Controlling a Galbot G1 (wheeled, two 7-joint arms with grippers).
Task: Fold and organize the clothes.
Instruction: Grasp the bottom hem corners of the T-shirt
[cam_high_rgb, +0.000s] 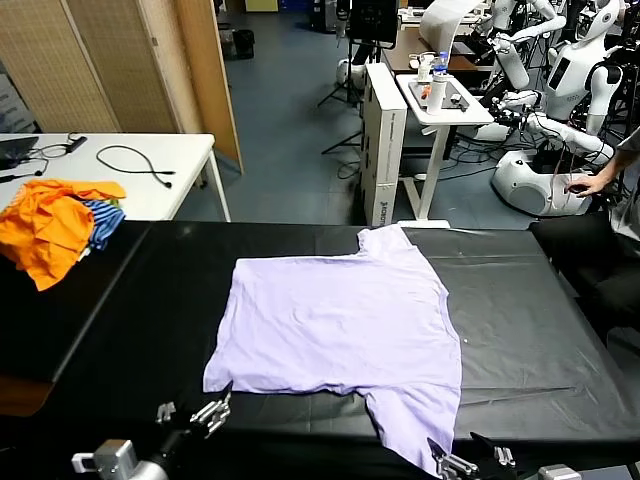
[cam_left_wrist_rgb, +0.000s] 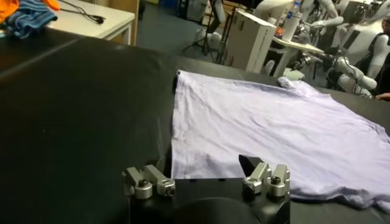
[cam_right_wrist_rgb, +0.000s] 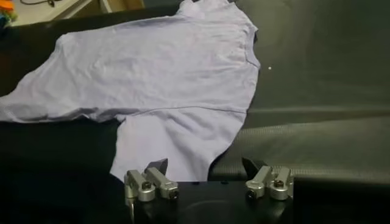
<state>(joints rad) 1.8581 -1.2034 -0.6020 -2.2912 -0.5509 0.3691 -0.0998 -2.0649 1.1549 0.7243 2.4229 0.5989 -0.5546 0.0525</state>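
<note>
The clothes, one pale lavender T-shirt (cam_high_rgb: 340, 320), lie spread flat on the black table (cam_high_rgb: 140, 300), with one sleeve pointing to the far edge and the other reaching the near edge. My left gripper (cam_high_rgb: 190, 413) is open, low at the near edge just before the shirt's near left corner (cam_left_wrist_rgb: 183, 170). In the left wrist view the left gripper (cam_left_wrist_rgb: 204, 164) holds nothing. My right gripper (cam_high_rgb: 470, 458) is open too, right at the near sleeve (cam_right_wrist_rgb: 170, 146). The right wrist view shows the right gripper (cam_right_wrist_rgb: 205, 165) empty, its one fingertip over the sleeve's hem.
An orange and blue-striped garment pile (cam_high_rgb: 55, 225) lies at the table's far left corner. Behind it stands a white table (cam_high_rgb: 150, 170) with a cable. A person in black (cam_high_rgb: 600, 260) sits at the right end. A white cart (cam_high_rgb: 440, 105) and robots stand beyond.
</note>
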